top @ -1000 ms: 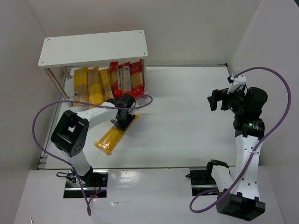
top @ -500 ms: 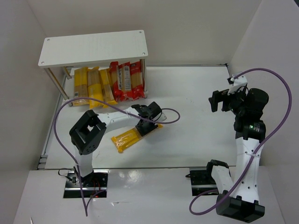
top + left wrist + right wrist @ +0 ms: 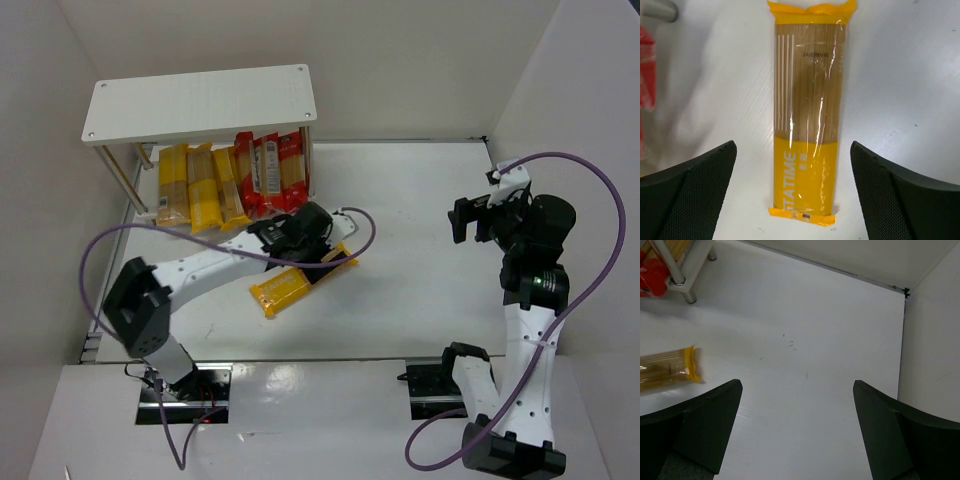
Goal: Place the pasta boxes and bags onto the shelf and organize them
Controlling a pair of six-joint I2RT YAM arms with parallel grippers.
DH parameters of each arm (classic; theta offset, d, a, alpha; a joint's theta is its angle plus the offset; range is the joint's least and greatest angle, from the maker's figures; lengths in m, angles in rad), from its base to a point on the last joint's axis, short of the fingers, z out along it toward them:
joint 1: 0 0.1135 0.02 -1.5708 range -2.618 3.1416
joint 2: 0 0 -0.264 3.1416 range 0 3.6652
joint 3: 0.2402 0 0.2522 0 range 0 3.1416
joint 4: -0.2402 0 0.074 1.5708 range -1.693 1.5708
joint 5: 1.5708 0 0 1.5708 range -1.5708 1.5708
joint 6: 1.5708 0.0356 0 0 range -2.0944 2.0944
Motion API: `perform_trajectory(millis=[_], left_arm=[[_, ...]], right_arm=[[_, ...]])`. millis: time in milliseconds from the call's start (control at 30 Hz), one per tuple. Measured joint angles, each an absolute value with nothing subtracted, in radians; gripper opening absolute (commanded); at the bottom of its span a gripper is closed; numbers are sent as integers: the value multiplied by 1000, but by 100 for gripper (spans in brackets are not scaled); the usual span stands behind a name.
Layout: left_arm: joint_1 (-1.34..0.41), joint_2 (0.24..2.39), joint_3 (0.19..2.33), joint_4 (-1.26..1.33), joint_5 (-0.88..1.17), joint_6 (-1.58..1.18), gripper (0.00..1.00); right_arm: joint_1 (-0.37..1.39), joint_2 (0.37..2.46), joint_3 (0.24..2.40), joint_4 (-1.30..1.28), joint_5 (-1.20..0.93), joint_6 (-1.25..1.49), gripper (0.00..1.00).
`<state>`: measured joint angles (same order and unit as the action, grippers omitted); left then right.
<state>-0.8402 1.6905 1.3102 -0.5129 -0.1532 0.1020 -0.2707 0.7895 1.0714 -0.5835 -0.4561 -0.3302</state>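
One yellow spaghetti bag with a clear window lies flat on the white table, on a slant, in front of the shelf. My left gripper hovers over it, open. In the left wrist view the bag lies lengthwise between the spread fingers, touching neither. Several yellow packs and red packs lie side by side under the shelf's white top. My right gripper is raised at the right, open and empty, far from the packs.
The shelf's thin legs stand close behind the loose bag, with a red pack beside them. White walls close in the table at the left, back and right. Purple cables loop off both arms.
The left arm swung right, dragging the yellow bag to the right and turning it. Its jaws then opened and let go of the bag. The right arm barely moved.
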Motion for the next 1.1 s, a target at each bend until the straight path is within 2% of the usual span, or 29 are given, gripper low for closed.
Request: perform_trajectory(millis=[133,333,600,1100], left_arm=[[-821,1489,1143,-495,-124,100,100],[-781,1460,976,-506,-82,106,100],[-772,1479,963,-479,-27,133,100],[-748,1663,989,-411,-8,182,100]], right_arm=[[-268,767,1071,-585,-456,-329,100],[-268,759,1071,-588,-459,-318,100],[-268,746,1071,-596,-461,-310,100],[-260,743,1071,-598,-462,-309,100]])
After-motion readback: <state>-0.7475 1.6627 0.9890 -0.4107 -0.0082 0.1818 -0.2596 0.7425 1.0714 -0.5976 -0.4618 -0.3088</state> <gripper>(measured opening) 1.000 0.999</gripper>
